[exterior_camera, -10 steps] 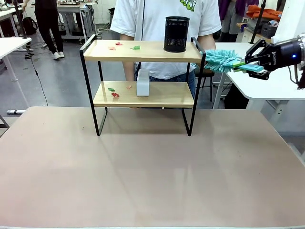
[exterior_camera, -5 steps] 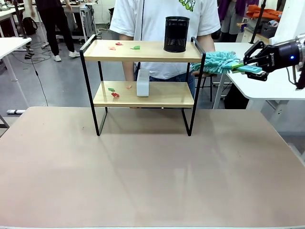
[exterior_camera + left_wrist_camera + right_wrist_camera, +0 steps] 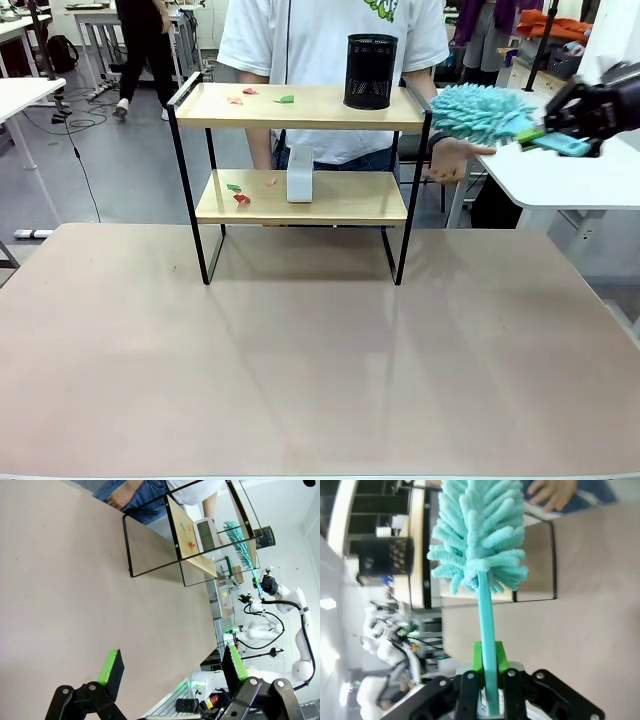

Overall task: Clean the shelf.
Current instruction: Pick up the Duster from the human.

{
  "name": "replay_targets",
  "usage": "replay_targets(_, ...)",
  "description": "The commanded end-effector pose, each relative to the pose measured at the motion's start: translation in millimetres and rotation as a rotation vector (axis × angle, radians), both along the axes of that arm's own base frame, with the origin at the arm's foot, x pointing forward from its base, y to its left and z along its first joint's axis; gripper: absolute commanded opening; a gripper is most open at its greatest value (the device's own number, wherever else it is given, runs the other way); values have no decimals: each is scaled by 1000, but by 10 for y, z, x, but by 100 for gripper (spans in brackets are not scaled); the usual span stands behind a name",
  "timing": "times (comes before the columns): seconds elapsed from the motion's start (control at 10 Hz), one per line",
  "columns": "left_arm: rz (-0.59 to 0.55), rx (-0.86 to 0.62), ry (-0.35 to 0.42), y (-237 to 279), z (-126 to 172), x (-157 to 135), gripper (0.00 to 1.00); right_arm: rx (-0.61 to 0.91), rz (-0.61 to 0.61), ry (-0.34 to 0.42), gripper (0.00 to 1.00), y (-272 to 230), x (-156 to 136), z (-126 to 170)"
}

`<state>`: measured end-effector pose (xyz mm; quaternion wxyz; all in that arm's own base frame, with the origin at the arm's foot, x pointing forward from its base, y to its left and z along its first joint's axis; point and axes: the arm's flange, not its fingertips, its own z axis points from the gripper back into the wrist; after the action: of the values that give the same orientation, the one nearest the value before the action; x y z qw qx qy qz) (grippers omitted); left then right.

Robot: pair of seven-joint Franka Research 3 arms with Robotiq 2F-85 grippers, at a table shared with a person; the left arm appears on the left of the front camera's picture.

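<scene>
Plainly, little writing can be read: the green print on the person's white T-shirt point(image 3: 330, 40) is cut off by the top edge of the front view, and the marks on the blurred right hand point(image 3: 572, 122) cannot be made out.

The shelf point(image 3: 310, 105) stands in the upper centre of the front view, on the far part of the brown counter point(image 3: 320, 350). It is a small two-tier rack: two pale wooden boards in a thin black metal frame on four legs. A black mesh pen cup point(image 3: 371, 71) sits toward the right of the top board, with small red and green scraps point(image 3: 285, 99) toward its left. A white box point(image 3: 300, 173) stands upright on the lower board, more scraps point(image 3: 241, 199) lying to its left. In the left wrist view the shelf point(image 3: 200, 560) lies in the upper half of the frame.

At the upper right of the front view the right hand is clamped on the handle of a teal fluffy duster point(image 3: 478, 112), whose head is just beside the shelf's upper right corner; whether it touches the frame I cannot tell. The right wrist view shows that hand point(image 3: 489, 672) gripping the duster point(image 3: 480, 535) between green pads. The person's palm point(image 3: 447, 160) is open below the duster head.

The left hand point(image 3: 172, 665) hangs over bare counter, jaws spread wide and holding nothing.
</scene>
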<state>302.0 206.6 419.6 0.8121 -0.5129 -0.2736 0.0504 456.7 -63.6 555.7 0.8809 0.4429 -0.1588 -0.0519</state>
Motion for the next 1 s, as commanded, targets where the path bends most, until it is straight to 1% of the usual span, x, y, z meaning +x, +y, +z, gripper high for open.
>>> replay_targets(0.0, -3, -11, -38, -17, -12, 2, 100, -72, 114, -159, 0, -258, -690, 213)
replay_targets(0.2, -3, -11, -38, -17, -12, 2, 100, -103, 245, -214, 0, -577, -1268, 331)
replay_targets(0.3, -3, -11, -38, -17, -12, 2, 100, -149, 337, -245, 0, -765, -1528, 303)
replay_targets(0.4, -3, -11, -38, -17, -12, 2, 100, -191, 410, -263, 0, -896, -1702, 233)
replay_targets(0.5, -3, -11, -38, -17, -12, 2, 100, -219, 463, -295, 0, -991, -1831, 143)
replay_targets(0.6, -3, -11, -38, -17, -12, 2, 100, -236, 547, -306, 0, -1031, -1906, 39)
replay_targets(0.8, -3, -11, -38, -17, -12, 2, 100, -277, 629, -293, 0, -953, -1901, -206)
replay_targets(0.9, -3, -11, -38, -17, -12, 2, 100, -280, 638, -275, 0, -912, -1855, -274)
